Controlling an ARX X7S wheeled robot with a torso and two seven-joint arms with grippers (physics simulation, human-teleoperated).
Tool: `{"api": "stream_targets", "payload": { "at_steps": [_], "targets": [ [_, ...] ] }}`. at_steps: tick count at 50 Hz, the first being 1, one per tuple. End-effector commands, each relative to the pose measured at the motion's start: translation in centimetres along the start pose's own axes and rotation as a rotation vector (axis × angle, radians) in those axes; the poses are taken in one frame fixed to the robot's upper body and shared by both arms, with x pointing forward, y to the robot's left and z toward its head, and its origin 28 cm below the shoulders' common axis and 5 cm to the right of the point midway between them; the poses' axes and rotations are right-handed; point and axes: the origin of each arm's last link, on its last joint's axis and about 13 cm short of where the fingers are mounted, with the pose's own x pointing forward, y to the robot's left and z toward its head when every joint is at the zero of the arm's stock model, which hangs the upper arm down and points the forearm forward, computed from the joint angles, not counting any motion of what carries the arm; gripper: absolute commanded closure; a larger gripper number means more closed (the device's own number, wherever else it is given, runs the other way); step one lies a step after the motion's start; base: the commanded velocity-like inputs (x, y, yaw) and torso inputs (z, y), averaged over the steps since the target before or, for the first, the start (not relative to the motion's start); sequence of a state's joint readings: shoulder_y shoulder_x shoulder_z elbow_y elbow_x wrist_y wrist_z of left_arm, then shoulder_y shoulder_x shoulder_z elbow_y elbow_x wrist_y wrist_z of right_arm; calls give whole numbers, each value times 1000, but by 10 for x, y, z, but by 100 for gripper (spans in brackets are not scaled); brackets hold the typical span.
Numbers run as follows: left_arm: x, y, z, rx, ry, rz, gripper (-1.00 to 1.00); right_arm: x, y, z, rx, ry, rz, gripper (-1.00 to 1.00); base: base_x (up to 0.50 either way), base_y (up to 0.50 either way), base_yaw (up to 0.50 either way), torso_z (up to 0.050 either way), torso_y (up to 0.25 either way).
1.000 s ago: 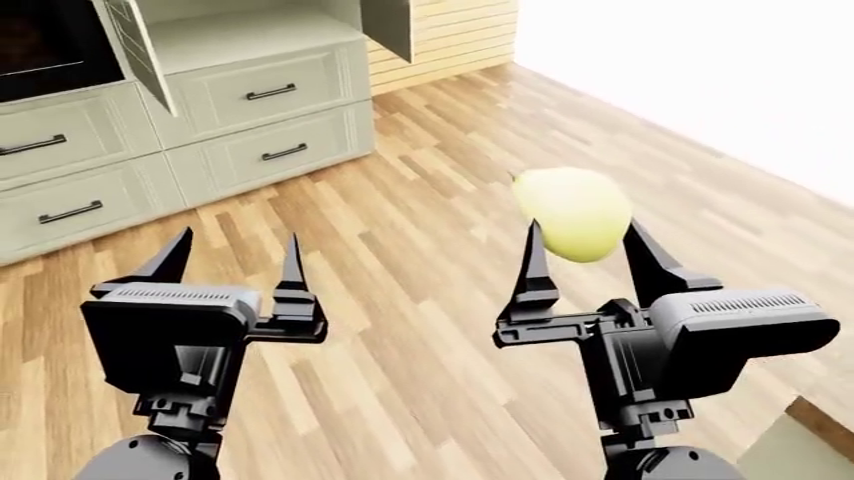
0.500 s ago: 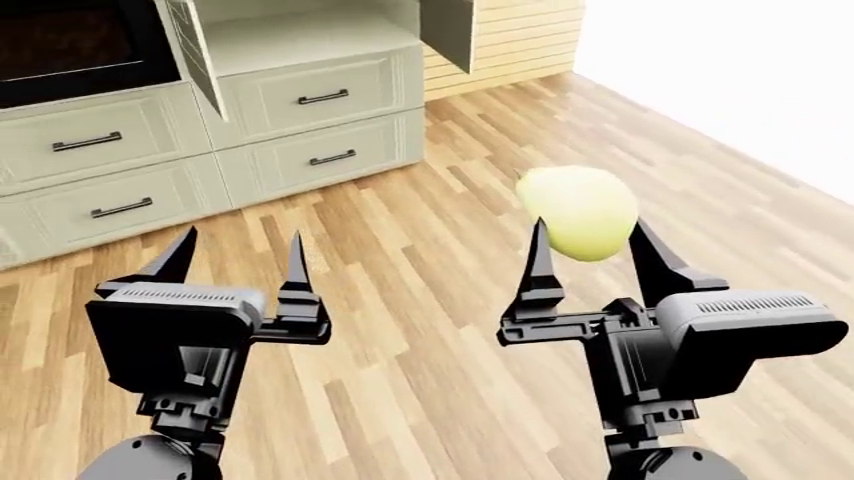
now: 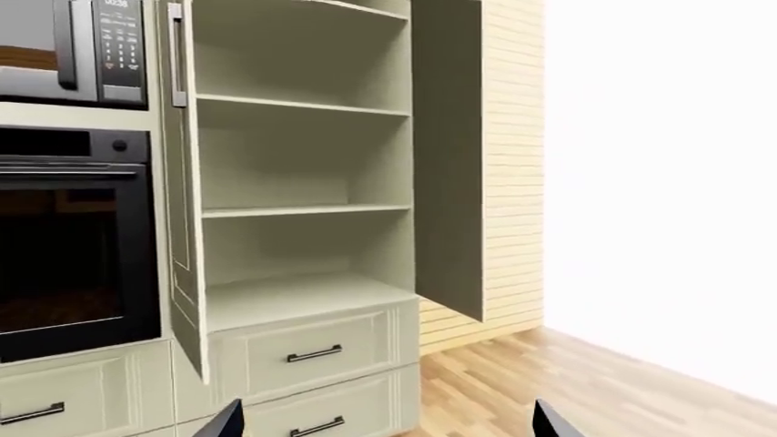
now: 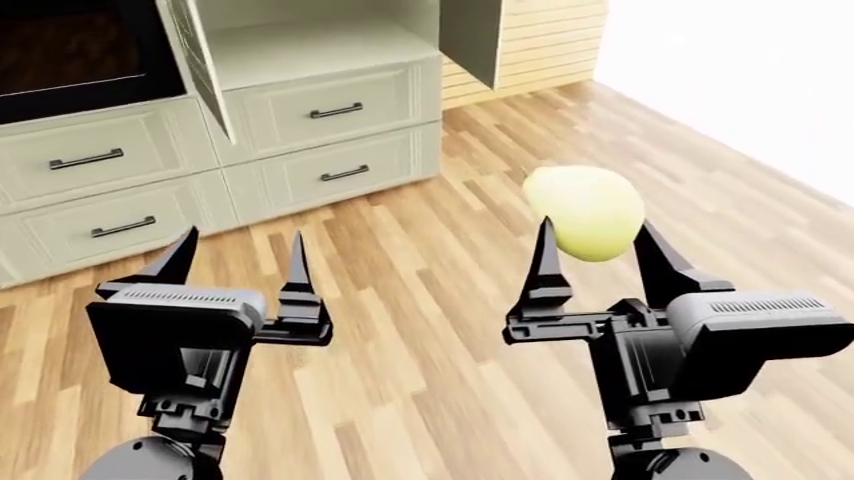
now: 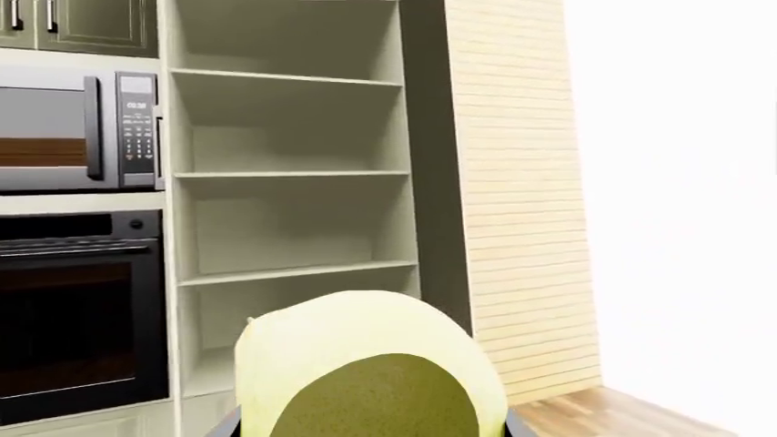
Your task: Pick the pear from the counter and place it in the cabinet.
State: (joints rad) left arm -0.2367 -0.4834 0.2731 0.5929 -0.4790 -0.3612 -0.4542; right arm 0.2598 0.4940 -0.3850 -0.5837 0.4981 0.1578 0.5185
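Observation:
The pale yellow pear point(image 4: 583, 211) is held between the black fingers of my right gripper point(image 4: 601, 262), well above the wood floor. In the right wrist view the pear point(image 5: 364, 364) fills the near foreground, with the open cream-white cabinet point(image 5: 291, 173) and its bare shelves behind it. My left gripper point(image 4: 234, 270) is open and holds nothing; only its two fingertips point(image 3: 225, 423) show in the left wrist view, in front of the cabinet point(image 3: 304, 209). In the head view the cabinet point(image 4: 320, 50) stands ahead at the upper left, doors swung open, two drawers below. The counter is out of view.
A black glass-fronted oven point(image 3: 73, 246) with a microwave point(image 3: 73, 50) above it stands beside the cabinet. An open cabinet door point(image 4: 194, 60) juts toward me. Slatted wood wall point(image 5: 516, 200) flanks the cabinet's other side. Wood plank floor point(image 4: 441, 330) lies between me and the drawers.
The view has swung so the cabinet and drawers shifted rightward and closer in the head view. Both arms keep their pose, and the pear stays in the right gripper.

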Motion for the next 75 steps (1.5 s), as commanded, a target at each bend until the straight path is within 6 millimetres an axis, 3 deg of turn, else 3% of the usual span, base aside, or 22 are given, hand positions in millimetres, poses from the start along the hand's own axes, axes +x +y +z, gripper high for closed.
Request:
{"api": "stream_targets", "payload": {
  "at_steps": [1, 48, 75],
  "targets": [
    [-1, 0, 0, 0, -1, 1, -100, 0, -1, 1, -15, -9, -3, 100, 472, -155, 0, 0, 0],
    [-2, -1, 0, 14, -1, -3, -100, -1, -3, -6, 35, 41, -23, 100, 428, -238, 0, 0, 1],
    [-3, 0, 0, 10, 0, 1, -100, -4, -2, -7, -33, 6, 8, 100, 350, -318, 0, 0, 1]
  ]
}}
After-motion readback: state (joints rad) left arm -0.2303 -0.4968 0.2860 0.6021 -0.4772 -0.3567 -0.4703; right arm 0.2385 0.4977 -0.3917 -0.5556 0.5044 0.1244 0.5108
